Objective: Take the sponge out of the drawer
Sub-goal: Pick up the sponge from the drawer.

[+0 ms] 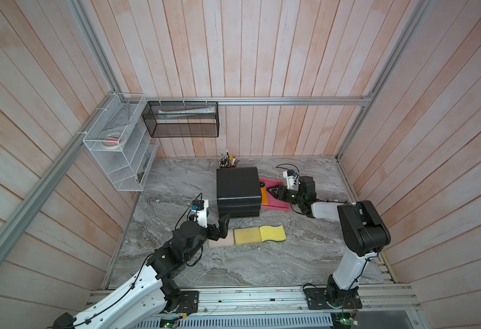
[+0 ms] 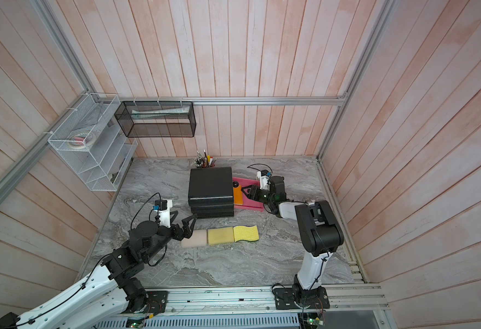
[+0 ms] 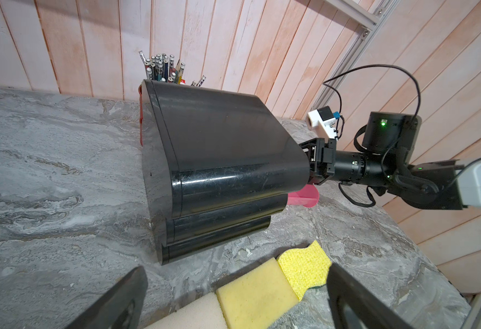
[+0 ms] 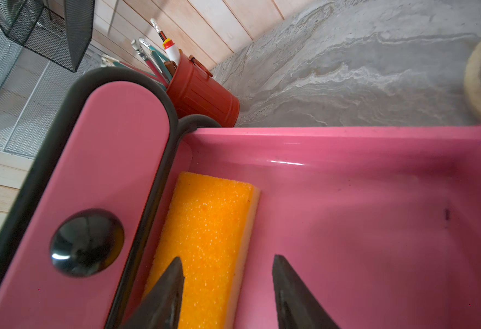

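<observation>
The sponge (image 4: 208,222) is orange with a pale underside and lies in the pulled-out pink drawer (image 4: 347,199), close against the black drawer unit (image 1: 238,190). Both top views show the sponge (image 1: 263,196) (image 2: 238,196) at the unit's right side. My right gripper (image 4: 226,257) (image 1: 269,191) is open and hovers low over the sponge. One fingertip is over its orange top and the other is past its pale edge, over the drawer floor. My left gripper (image 1: 224,226) (image 3: 236,270) stands wide open and empty, by the loose sponges on the table.
A beige sponge (image 1: 220,240), a yellow sponge (image 1: 246,236) and a wavy yellow sponge (image 1: 272,233) lie in a row in front of the unit. A red pencil bucket (image 4: 202,94) stands behind it. A white wire rack (image 1: 119,142) and black mesh basket (image 1: 182,119) hang on the walls.
</observation>
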Motion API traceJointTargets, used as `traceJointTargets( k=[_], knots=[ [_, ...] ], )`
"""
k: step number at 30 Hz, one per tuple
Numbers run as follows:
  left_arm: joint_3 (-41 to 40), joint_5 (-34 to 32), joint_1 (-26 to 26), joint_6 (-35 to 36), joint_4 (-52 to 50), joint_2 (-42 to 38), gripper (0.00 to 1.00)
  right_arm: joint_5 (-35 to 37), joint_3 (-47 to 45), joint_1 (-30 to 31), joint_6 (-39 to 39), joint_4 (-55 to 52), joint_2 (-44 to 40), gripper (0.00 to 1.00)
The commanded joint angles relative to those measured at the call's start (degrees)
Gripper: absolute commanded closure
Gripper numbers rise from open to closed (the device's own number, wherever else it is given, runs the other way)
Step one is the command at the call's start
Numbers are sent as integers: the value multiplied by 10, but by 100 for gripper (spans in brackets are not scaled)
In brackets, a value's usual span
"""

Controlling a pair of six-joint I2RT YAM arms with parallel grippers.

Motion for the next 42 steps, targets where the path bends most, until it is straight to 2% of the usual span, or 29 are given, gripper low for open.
traceJointTargets(
  k=[1, 13, 18, 23, 26, 32, 37, 42],
  knots=[
    [-4, 8, -1, 8, 8, -6, 0, 5, 30, 10, -24, -35, 18, 47],
    [-10, 69, -1, 0, 57, -33, 0, -5, 72, 13, -57, -114, 40, 47],
    [3, 54, -1, 22, 65, -32, 0, -20, 90, 15, -50, -117, 53, 47],
    [-21, 59, -1, 35, 125, -43, 0, -17, 113, 20, -57, -142, 71, 50],
    [-30, 42, -1, 53, 141, -37, 0, -10, 114, 25, -52, -140, 73, 56],
    [-30, 37, -1, 62, 153, -17, 0, 26, 101, 39, -39, -140, 67, 85],
    [-44, 44, -1, 54, 164, -33, 0, 62, 78, 39, -37, -132, 37, 93],
    [-59, 35, -1, 57, 191, -48, 0, 143, 46, 35, -14, -126, -15, 100]
  ],
)
